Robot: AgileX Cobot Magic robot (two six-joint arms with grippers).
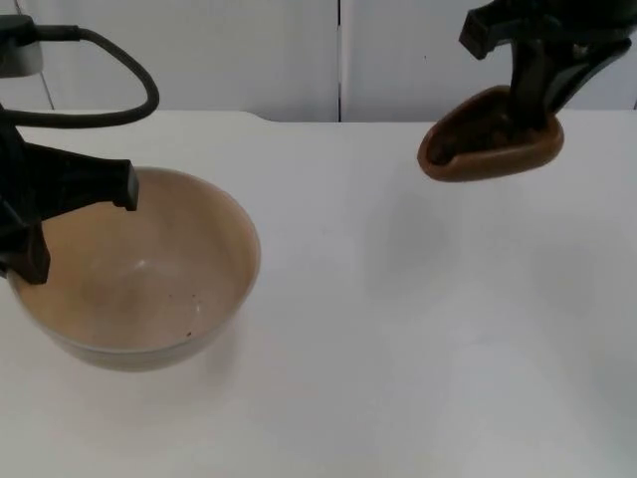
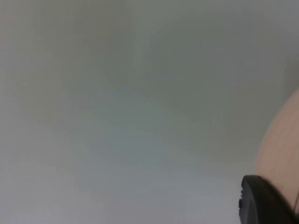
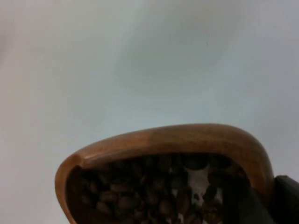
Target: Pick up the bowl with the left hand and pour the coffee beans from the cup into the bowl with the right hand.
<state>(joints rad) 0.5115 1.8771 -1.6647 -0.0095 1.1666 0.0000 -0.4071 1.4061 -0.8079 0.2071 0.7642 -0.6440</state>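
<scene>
A wide beige bowl [image 1: 149,274] is held above the left of the table, nearly empty inside. My left gripper [image 1: 25,224] is shut on its left rim, and the bowl's outer wall [image 2: 282,144] shows beside a black fingertip [image 2: 264,200] in the left wrist view. At the back right, my right gripper [image 1: 532,95] is shut on a brown wooden cup [image 1: 488,139], held above the table and well apart from the bowl. The cup [image 3: 173,144] is full of dark coffee beans [image 3: 140,191].
The white table top [image 1: 418,329] stretches between bowl and cup. A grey partition wall [image 1: 249,55] closes the back.
</scene>
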